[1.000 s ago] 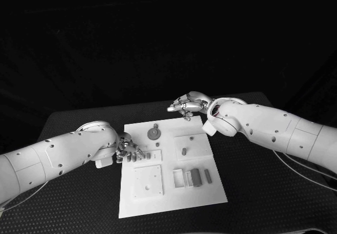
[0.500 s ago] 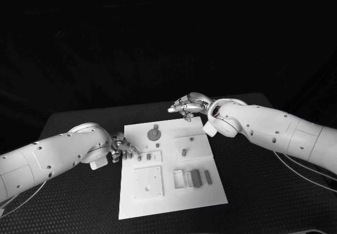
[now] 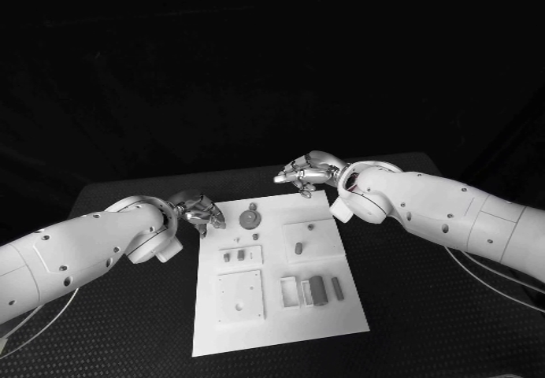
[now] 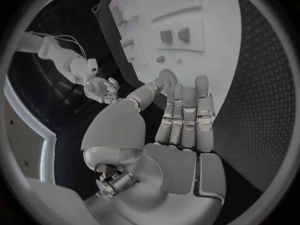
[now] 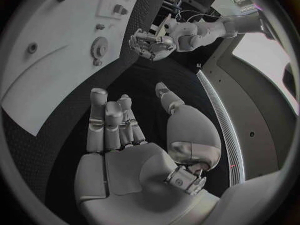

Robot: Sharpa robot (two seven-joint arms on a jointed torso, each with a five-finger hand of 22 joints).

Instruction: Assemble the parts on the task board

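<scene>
Left hand (image 3: 201, 213) hovers at the far left edge of the white board (image 3: 341, 311), fingers loosely apart, and in the left wrist view the palm is bare with the fingers stretched out straight, so it carries nothing. Right hand (image 3: 305, 171) hangs just past the board's far edge, fingers curled a little but spread, and its own wrist view shows an empty palm too. On the board, the round gear (image 3: 249, 217) sits near the far end, right beside the left hand's fingertips (image 4: 201, 81); nearer the robot there is a small plate with two little blocks (image 3: 235, 255), a square plate with holes (image 3: 239, 294), and open white trays, a thick grey piece and a thin bar by the near right. A short peg (image 3: 298, 246) lies on the raised square to the right. My read: the left hand is lining up on the gear, the nearest piece to it. To do that well it should come down over the gear's rim with thumb and one finger on opposite sides, keeping the other fingers clear of the small pin (image 3: 257, 234) next to it, and lift straight up so the gear does not drag. The right hand would best wait clear of the board.
</scene>
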